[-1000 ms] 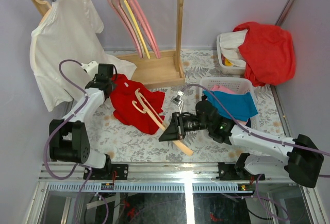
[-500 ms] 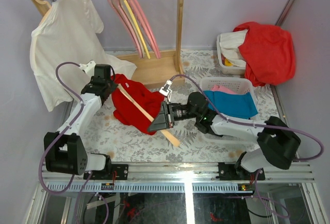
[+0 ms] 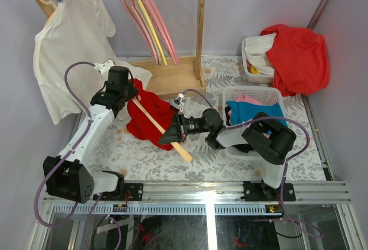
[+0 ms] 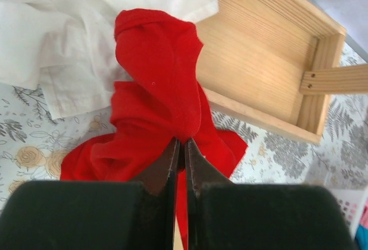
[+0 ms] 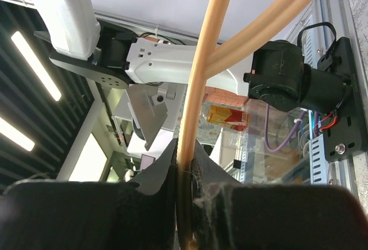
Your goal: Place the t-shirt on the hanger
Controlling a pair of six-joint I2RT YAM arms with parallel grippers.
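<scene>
- A white perforated plastic basket [image 3: 231,93] stands on the right of the floral-patterned table [image 3: 144,152]. It holds a blue cloth [image 3: 259,115] and a pink cloth [image 3: 248,99].
- Behind it, a smaller white tub [image 3: 247,66] holds pale cloth. A bulky red-orange garment [image 3: 299,57] is draped over its right side.
- The flat wooden tray base [image 3: 172,77] of the wooden clothes rack [image 3: 201,26] has the hem of a white t-shirt [image 3: 69,49] spilling onto its left end.
- The bright red cloth t-shirt [image 3: 154,125] lies crumpled on the table just in front of that tray.
- The left end effector [image 3: 127,96] is at the t-shirt's upper left edge. In the wrist view its jaws are pressed together, with a raised fold of the red fabric [image 4: 161,77] pinched between the tips [image 4: 179,145].
- The pale wooden clothes hanger [image 3: 148,114] slants across the t-shirt from upper left to lower right.
- The right end effector [image 3: 174,131] grips the hanger toward its lower right end, its jaws nearly together around one thin arm [image 5: 210,43].
- The white t-shirt hangs at the rack's left end. Several pink hangers [image 3: 131,6] and one yellow hanger [image 3: 152,29] hang from the rail behind.
- The right arm reaches in well above the table, over the basket's near left corner.
</scene>
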